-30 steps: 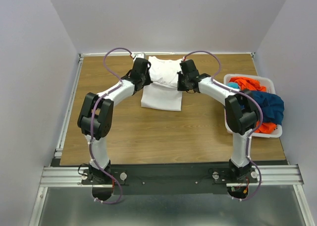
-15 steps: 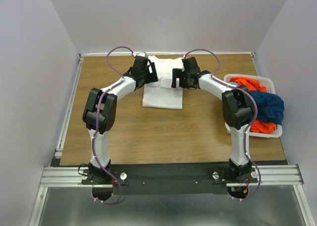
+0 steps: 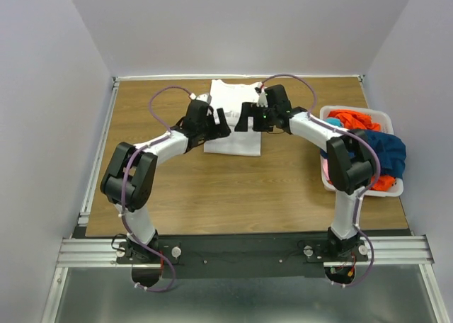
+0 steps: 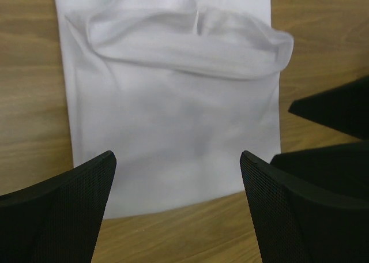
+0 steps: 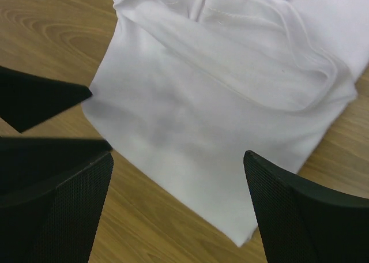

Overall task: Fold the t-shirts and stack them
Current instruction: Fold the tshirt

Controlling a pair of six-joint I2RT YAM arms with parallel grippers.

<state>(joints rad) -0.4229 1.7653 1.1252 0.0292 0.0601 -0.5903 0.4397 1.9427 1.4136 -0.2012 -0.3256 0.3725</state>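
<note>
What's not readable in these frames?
- Top external: white t-shirt middle hidden under left pincer and right pincer.
- Top external: piled shirts in bin, partly behind right arm; count unclear.
- Wrist views: shirt's far end cut off by frame edge.

**Background: table, bin, rails, walls**

Brown wood-grain table (image 3: 212, 188), rectangular, fills the middle of the top view. The same grain shows in both wrist views. White plastic bin (image 3: 327, 111) sits on the table's right side, close against the right edge; it is rectangular with a white rim. Silver aluminium rail (image 3: 92, 252) runs across the near edge, with a black plate (image 3: 241, 256) over its middle stretch. Thin side rail (image 3: 99, 160) runs along the table's left edge. Grey metal sheet (image 3: 241, 302) lies below the near rail. Walls are plain pale grey-lilac: back wall (image 3: 241, 25), left wall (image 3: 35, 125), right wall (image 3: 425, 75).
</note>
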